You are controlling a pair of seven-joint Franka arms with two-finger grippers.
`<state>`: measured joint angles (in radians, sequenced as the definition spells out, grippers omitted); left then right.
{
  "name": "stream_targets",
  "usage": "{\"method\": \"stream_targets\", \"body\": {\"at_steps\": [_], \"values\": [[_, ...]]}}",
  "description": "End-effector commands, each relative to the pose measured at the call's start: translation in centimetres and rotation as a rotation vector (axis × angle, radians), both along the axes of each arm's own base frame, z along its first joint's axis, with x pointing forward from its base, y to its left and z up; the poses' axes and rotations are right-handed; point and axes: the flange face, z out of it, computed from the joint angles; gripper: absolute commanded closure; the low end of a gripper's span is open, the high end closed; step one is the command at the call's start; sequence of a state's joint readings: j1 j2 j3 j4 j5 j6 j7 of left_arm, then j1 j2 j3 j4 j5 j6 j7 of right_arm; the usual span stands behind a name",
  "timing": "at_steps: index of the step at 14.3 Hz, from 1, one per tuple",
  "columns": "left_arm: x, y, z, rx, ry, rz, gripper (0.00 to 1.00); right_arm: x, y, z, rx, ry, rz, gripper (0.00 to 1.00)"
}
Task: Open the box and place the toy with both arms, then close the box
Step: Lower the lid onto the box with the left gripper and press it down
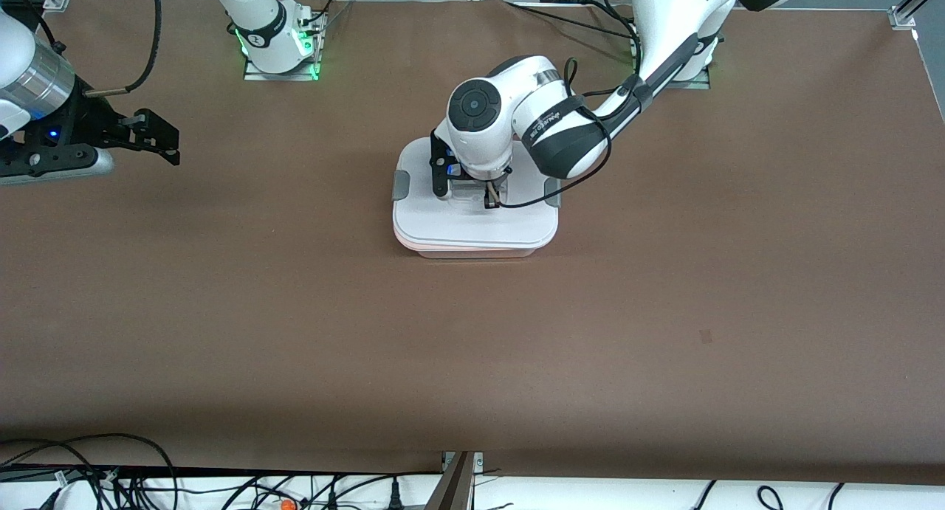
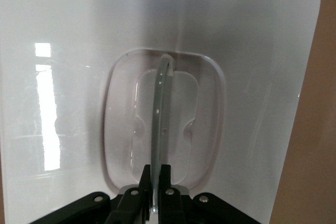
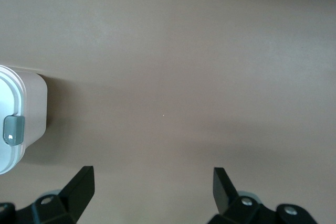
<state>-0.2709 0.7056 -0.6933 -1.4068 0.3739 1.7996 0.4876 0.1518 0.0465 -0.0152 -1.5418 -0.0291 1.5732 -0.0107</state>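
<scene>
The rounded-rectangular translucent pinkish plastic box (image 1: 475, 226) sits on the brown table (image 1: 664, 311), about midway between the table's left and right ends and closer to the robots' bases than to the front camera. Its white lid (image 1: 472, 218) is on, with a grey clip (image 1: 399, 184) showing at the end toward the right arm and another (image 1: 551, 193) at the end toward the left arm. The left gripper (image 1: 490, 197) is down on the middle of the lid, its black fingers pinched nearly together on the thin upright clear handle (image 2: 160, 114), which stands in the lid's oval recess in the left wrist view. The right gripper (image 1: 159, 137) hangs over bare table toward the right arm's end, well apart from the box, jaws spread wide with nothing between them; that arm waits. In the right wrist view the box's corner (image 3: 21, 124) and one grey clip show beside the open fingers (image 3: 81, 184)
</scene>
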Motion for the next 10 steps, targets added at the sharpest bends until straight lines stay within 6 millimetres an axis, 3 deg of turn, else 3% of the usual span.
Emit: {"method": "stream_targets", "body": {"at_steps": [1,4,10], "values": [[0.9,1.1,-0.1,0.015,0.001,0.052,1.00,0.3,0.1,0.5,0.006,-0.010,-0.009,0.00],[1.1,1.3,-0.2,0.012,0.009,0.074,1.00,0.3,0.0,0.5,0.006,-0.010,-0.011,0.00],[-0.4,-0.2,-0.8,0.017,0.011,0.069,1.00,0.3,0.0,0.5,0.008,-0.008,-0.011,0.00]]}}
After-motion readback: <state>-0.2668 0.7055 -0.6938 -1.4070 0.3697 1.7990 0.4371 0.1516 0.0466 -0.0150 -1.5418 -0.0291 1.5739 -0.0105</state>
